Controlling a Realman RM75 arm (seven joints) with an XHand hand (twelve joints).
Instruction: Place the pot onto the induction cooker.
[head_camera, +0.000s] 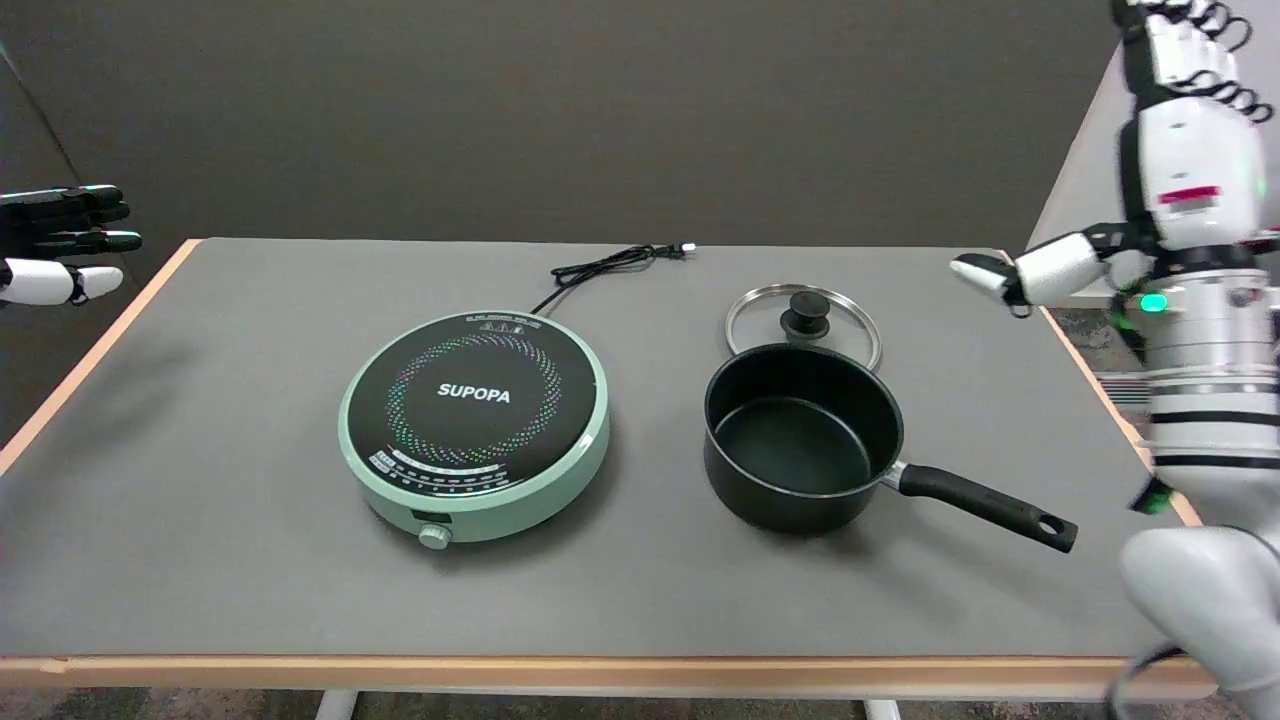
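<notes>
Induction cooker (474, 424), mint green, stood left of centre on the grey counter (200, 560). Pot (803, 435), black, sat apart to its right, handle toward the right edge; glass lid (803, 322) lay just behind. Right hand (1040, 268) hung above the counter's right edge; its fingers were open.

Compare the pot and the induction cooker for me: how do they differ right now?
The pot is black and deep, with a long handle pointing lower right; the induction cooker is a low, flat mint-green disc with a black top and a front knob. The pot sits right of the cooker, apart from it. A cord trails from the cooker; the pot has none. Both are round and rest on the table.
</notes>
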